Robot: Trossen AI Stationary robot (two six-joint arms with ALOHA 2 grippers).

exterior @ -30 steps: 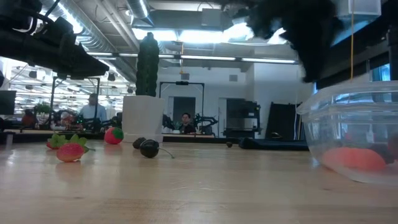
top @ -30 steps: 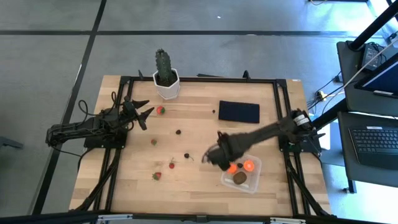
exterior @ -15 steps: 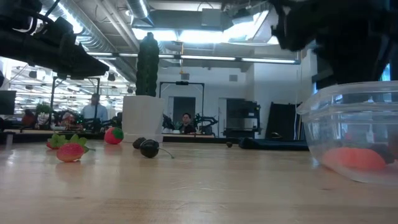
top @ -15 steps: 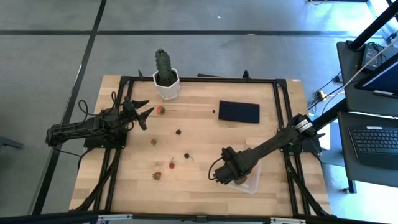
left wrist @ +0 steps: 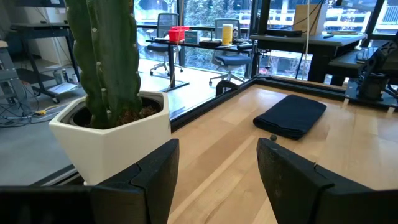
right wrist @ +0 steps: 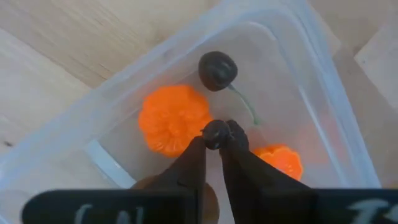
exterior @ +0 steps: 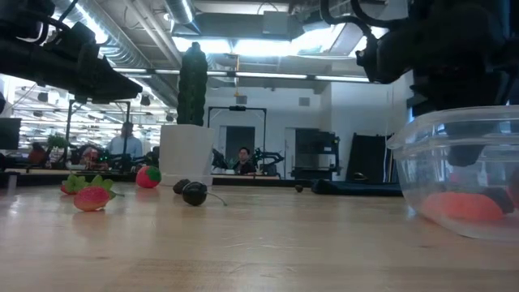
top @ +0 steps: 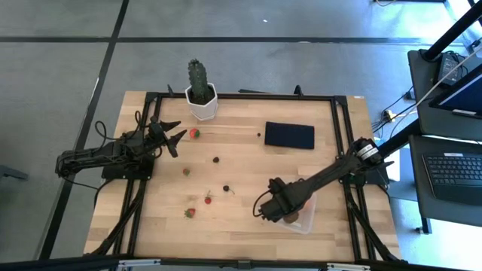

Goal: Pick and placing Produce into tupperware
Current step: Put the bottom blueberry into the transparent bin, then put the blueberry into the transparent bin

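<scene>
Inside tupperware (right wrist: 323,93): orange balls (right wrist: 171,118), dark berry (right wrist: 217,70).

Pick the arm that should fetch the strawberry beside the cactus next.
Left. Its open pincer hovers right beside that strawberry, empty. The right pincer is over the tupperware, shut on a dark berry, across the table.

A green cactus in white pot (top: 200,92) stands near the table's far edge; a flat black rectangle (top: 289,135), perhaps cloth, lies well apart
</scene>
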